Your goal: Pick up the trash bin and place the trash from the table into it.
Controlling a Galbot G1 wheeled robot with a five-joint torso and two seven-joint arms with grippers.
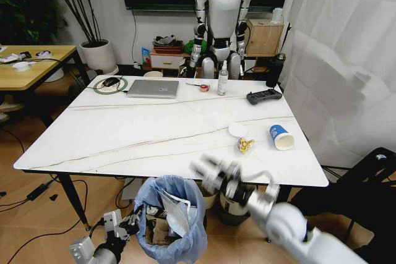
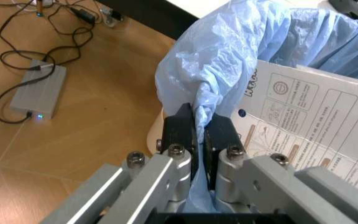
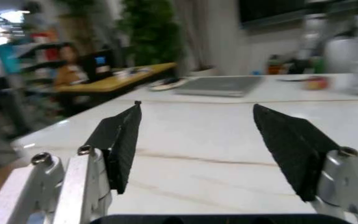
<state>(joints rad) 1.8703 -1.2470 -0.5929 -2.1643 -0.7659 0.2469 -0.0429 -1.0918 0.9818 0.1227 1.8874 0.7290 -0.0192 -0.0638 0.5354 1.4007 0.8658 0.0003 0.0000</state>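
The table [image 1: 154, 131] was a big rectangular slab, white marble-look with thin brown veins, on slim black legs; its near edge ran just beyond both claws. On it, well past the right gripper, sat a flat silver laptop [image 1: 153, 88], a black game controller [image 1: 264, 96] and a clear spray bottle [image 1: 223, 78].

The trash bin [image 1: 170, 214] stood on the wood floor under the near table edge, round, lined with a crinkled light-blue plastic bag, between the two grippers. A printed white cardboard sheet [image 2: 316, 121] stuck up out of it, right beside the left gripper's fingers; more litter inside was too jumbled to tell apart.

The right gripper [image 1: 213, 174], motion-blurred, hung at the table's near edge just right of the bin; its black wedge-shaped pads [image 3: 120, 142] were spread wide, released, holding nothing. Past it on the tabletop lay the remaining trash: a blue-white paper cup [image 1: 282, 137] tipped on its side, a flat round white lid [image 1: 237, 130], and a small crumpled yellow wrapper [image 1: 245, 146] nearest the claw.

The left gripper [image 2: 199, 133] was low beside the bin's left side, metal fingers with black pads clenched on a bunched fold of the blue bag at the rim.
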